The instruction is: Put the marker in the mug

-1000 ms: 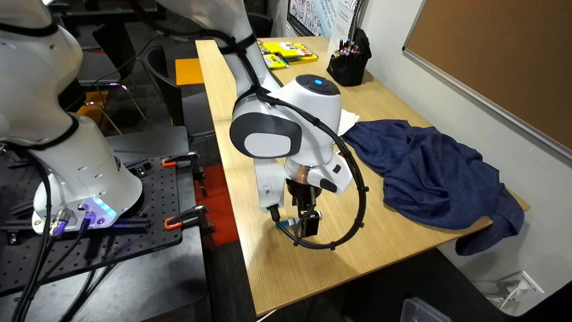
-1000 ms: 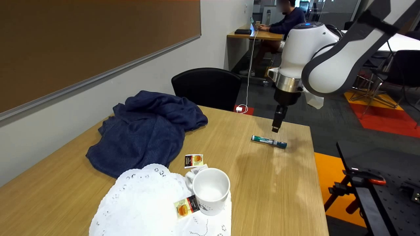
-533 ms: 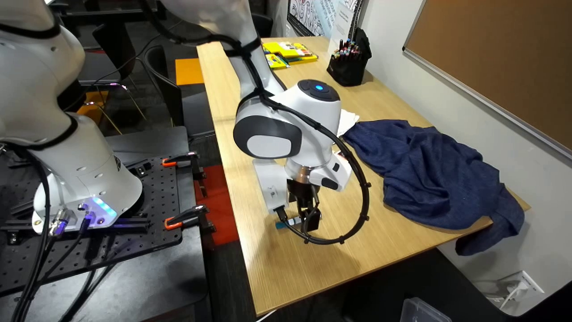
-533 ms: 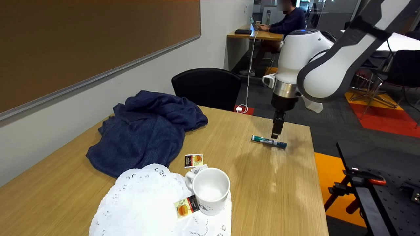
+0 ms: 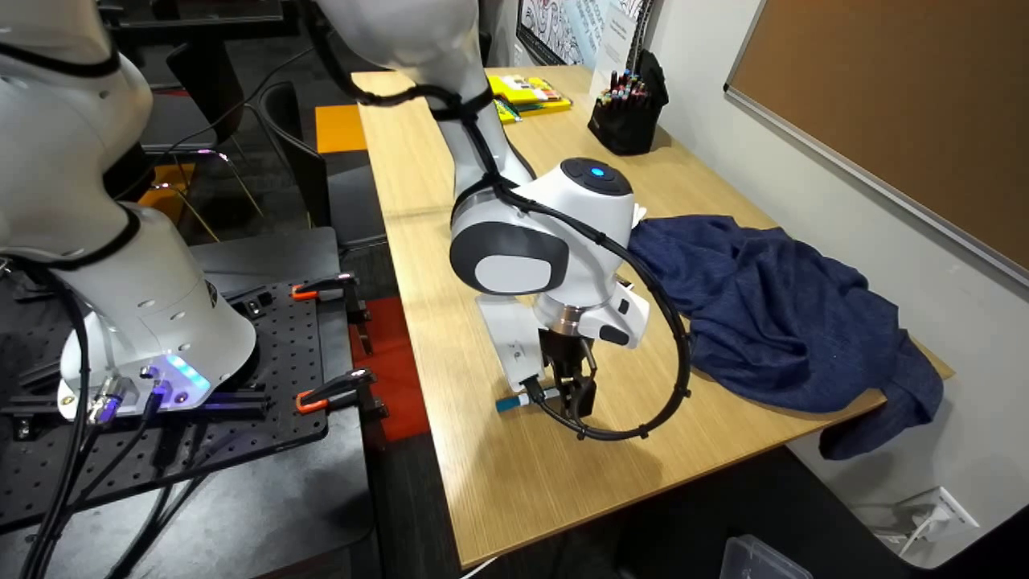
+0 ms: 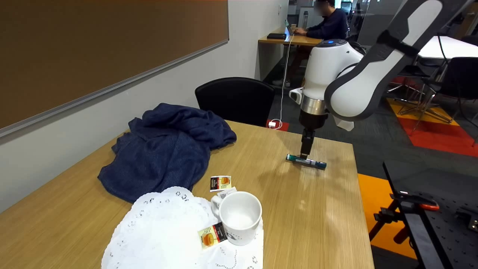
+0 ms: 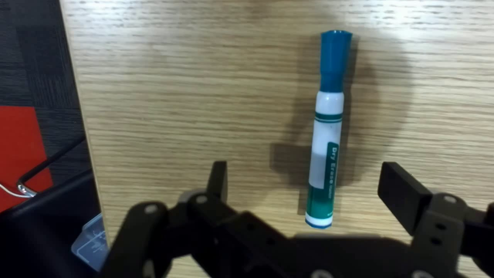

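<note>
In the wrist view, the marker (image 7: 327,133) is seen lying on the table (image 7: 173,96), between the widely parted jaws of the gripper (image 7: 304,173); nothing is held. In an exterior view, it is partly hidden by the gripper and a cable (image 5: 612,435). The table is not touched by the gripper.

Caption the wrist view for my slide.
A blue-capped dry-erase marker lies on the wooden table, framed by the open gripper.
</note>
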Tool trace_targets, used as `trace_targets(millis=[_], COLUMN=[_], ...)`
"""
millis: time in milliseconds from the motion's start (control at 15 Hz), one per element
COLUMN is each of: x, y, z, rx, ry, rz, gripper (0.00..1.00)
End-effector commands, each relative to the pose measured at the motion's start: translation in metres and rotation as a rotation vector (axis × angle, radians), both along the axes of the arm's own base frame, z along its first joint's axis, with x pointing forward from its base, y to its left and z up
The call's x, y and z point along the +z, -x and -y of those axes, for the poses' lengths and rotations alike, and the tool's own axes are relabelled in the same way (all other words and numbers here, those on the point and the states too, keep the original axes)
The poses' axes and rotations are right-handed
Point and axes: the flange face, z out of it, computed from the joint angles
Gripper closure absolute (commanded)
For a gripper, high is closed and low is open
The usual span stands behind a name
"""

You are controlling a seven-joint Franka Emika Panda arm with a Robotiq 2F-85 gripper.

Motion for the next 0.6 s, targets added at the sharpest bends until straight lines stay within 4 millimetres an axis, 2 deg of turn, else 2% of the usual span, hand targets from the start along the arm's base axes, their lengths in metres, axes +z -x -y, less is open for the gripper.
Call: trace_targets(millis=[0,67,133,333,467,533], x=[-0.008,-0.010,-0.012,-0.017,-0.020,-0.021], y=[-0.014,-0.016,-0.017,-0.020,-0.021,-0.022], z=[0.000,0.000,0.000,0.002,0.002,0.002], rx=[0.032,0.033,0.033,0.031,0.030,0.031], ry=[0.004,0.005,0.003,0.002,0.002,0.004], rz=[0.001,-0.001,-0.004,-0.009,-0.015,-0.018], gripper=[0.00,0.01,0.18,0.38,0.45,0.57])
